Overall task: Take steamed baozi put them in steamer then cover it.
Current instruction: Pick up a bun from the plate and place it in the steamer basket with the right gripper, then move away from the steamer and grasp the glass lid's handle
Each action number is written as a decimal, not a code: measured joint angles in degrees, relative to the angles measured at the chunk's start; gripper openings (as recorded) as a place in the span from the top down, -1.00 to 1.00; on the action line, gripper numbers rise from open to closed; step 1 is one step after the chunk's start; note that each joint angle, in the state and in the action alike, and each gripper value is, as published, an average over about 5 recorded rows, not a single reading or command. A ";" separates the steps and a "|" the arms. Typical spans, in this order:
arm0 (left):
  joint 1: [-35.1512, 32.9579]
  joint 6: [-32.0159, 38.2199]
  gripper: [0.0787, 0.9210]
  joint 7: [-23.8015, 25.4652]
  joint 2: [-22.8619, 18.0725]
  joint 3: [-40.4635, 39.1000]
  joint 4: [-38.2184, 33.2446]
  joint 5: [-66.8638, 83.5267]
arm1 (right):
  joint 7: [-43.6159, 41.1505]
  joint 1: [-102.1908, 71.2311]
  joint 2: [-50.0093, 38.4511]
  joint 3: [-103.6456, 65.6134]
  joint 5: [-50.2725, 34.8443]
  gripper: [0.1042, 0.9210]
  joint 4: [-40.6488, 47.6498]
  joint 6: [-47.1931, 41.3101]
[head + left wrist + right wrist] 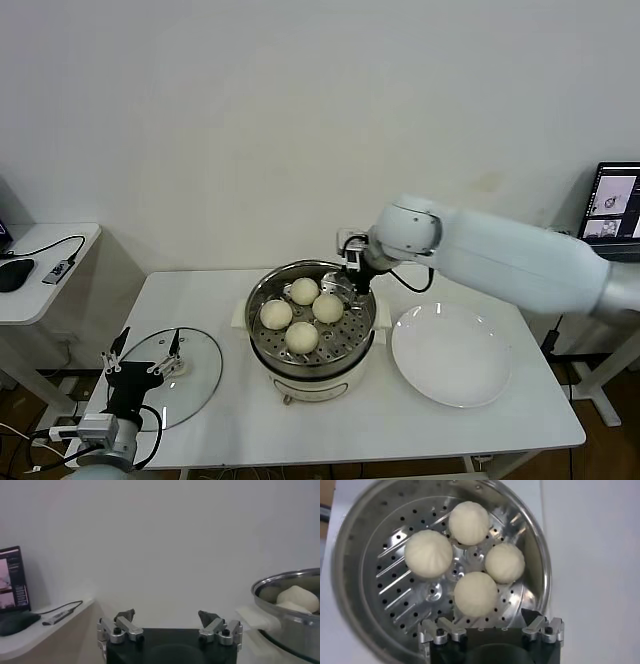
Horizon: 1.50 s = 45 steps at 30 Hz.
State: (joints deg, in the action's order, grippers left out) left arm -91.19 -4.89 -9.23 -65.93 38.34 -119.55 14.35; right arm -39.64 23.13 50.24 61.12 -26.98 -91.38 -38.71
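Over on the left, the left gripper [145, 352] hangs high by the worktop [230, 420] edge with its jaws spread wide and nothing between them, and the cover [190, 375] lies flat just beside and under it, glass down on the worktop, not yet picked up. Moving across to the middle, the steamer [258, 322] sits well off from that gripper, and all four of the steamed baozi [303, 316] are inside it, clustered close together on the perforated floor. Just above the steamer's far rim on the right side, the right gripper [490, 622] hovers with its jaws parted and empty, the nearest bun right below its fingertips [532, 617] in the right wrist view. Beyond it, the white plate [455, 392] lies bare. So the loading looks done, I'd say; what's left is the covering, and the left gripper seems best placed to take that lid.
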 measured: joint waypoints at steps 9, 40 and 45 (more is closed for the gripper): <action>0.32 1.12 -0.77 0.08 -0.38 -0.56 0.59 -0.09 | 15.77 -18.67 -10.87 -17.87 -0.47 -0.76 -10.03 8.05; -4.07 7.31 -0.77 -1.29 0.74 3.37 7.67 -39.51 | 27.39 -100.21 18.91 -102.41 16.50 -0.76 -18.98 40.64; -4.74 9.11 -0.77 -1.13 2.12 4.15 10.16 -52.87 | 28.78 -103.02 22.25 -107.21 16.60 -0.76 -18.98 40.95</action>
State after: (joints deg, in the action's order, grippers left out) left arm -95.93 4.21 -10.36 -63.81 42.49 -109.39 -38.52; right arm -10.86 -79.89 72.49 -46.10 -10.38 -110.36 2.25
